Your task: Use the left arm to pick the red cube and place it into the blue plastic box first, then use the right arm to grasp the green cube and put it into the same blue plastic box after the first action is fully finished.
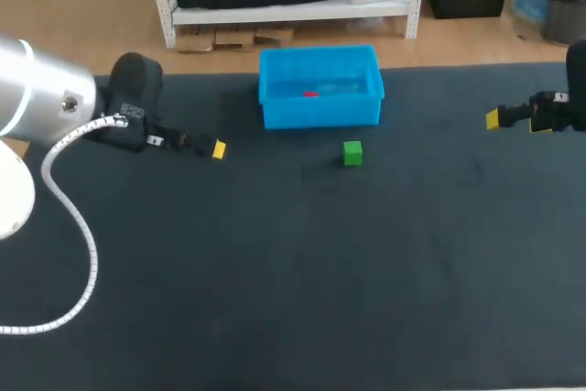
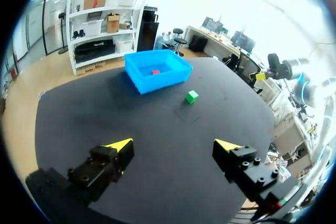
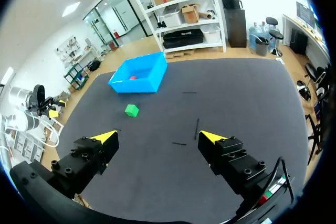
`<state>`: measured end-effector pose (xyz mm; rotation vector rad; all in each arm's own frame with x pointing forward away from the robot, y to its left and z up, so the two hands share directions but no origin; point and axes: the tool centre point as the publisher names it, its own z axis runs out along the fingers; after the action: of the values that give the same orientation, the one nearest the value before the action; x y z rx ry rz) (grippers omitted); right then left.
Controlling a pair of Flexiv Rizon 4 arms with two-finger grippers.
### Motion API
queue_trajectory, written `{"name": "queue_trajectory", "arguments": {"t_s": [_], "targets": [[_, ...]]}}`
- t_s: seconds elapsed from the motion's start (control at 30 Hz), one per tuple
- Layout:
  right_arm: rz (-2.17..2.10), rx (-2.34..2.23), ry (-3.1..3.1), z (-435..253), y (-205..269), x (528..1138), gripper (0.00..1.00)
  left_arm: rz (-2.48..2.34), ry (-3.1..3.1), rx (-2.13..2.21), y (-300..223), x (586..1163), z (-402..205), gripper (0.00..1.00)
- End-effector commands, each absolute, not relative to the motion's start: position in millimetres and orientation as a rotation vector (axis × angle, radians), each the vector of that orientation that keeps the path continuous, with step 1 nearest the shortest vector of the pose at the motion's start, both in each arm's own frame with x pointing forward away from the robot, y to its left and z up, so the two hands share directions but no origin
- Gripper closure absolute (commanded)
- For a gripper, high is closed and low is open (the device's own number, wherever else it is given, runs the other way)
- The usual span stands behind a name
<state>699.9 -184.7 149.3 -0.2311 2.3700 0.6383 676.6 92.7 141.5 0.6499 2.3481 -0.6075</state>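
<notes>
The red cube [image 1: 310,93] lies inside the blue plastic box [image 1: 271,109] at the table's far middle; it also shows as the red cube [image 2: 155,72] in the box [image 2: 137,79] ahead of my left gripper, and as the red cube [image 3: 133,77] in the box [image 3: 151,79] ahead of my right. The green cube [image 1: 352,153] sits on the dark mat just in front of the box, seen too as the green cube [image 2: 191,96] and the green cube [image 3: 132,110]. My left gripper [image 2: 173,144] [image 1: 209,147] is open and empty, left of the box. My right gripper [image 3: 158,138] is open and empty at the far right [image 1: 499,119].
A white corrugated cable [image 1: 78,226] loops from my left arm across the mat's left side. The dark mat [image 1: 302,281] covers the table.
</notes>
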Motion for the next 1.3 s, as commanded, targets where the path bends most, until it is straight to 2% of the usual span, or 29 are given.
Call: {"name": "queue_trajectory", "arguments": {"t_s": [0.03, 0.3, 0.87, 1.3], "targets": [[0.638, -0.232, 2.371, 150, -185, 700, 0.0, -0.622, 2.311, 0.662, 92, 679, 140, 0.0], [0.517, -0.246, 2.403, 161, -173, 717, 0.0, -0.606, 2.31, 0.672, 92, 679, 140, 0.0], [-0.086, -0.443, 2.448, 155, -53, 749, 0.0, -0.606, 2.31, 0.672, 92, 679, 140, 0.0], [-0.119, -0.343, 2.522, 140, -40, 761, 0.0, -0.606, 2.31, 0.672, 92, 679, 140, 0.0]]}}
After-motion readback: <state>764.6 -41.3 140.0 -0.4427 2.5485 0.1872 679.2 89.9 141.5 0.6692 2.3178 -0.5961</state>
